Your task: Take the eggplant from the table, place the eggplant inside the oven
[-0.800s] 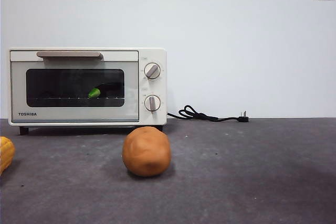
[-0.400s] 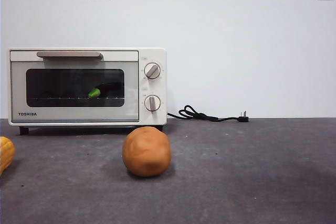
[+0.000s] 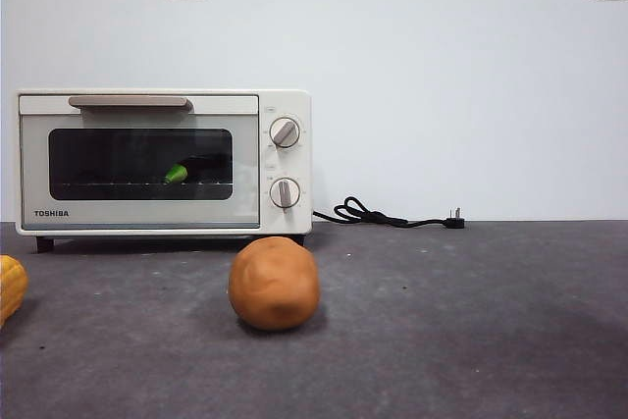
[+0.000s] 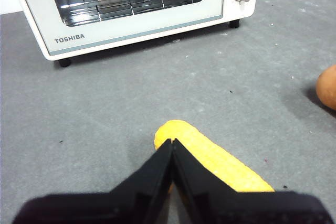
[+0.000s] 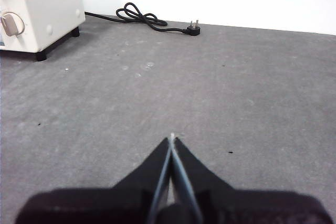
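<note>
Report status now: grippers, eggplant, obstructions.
Left gripper shut, over the corn. Right gripper shut, over bare table. Eggplant inside oven, door closed. Nothing in the way.

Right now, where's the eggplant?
The eggplant lies inside the oven on the wire rack, behind the shut glass door, green cap toward the window's middle. In the front view, the oven stands on the left, behind the orange-brown ball.

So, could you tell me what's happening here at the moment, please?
Nothing is being handled right now. The eggplant already lies on the rack inside the oven, whose door is closed. The left gripper hangs shut above the yellow corn on the table; the right gripper is shut over bare table.
</note>
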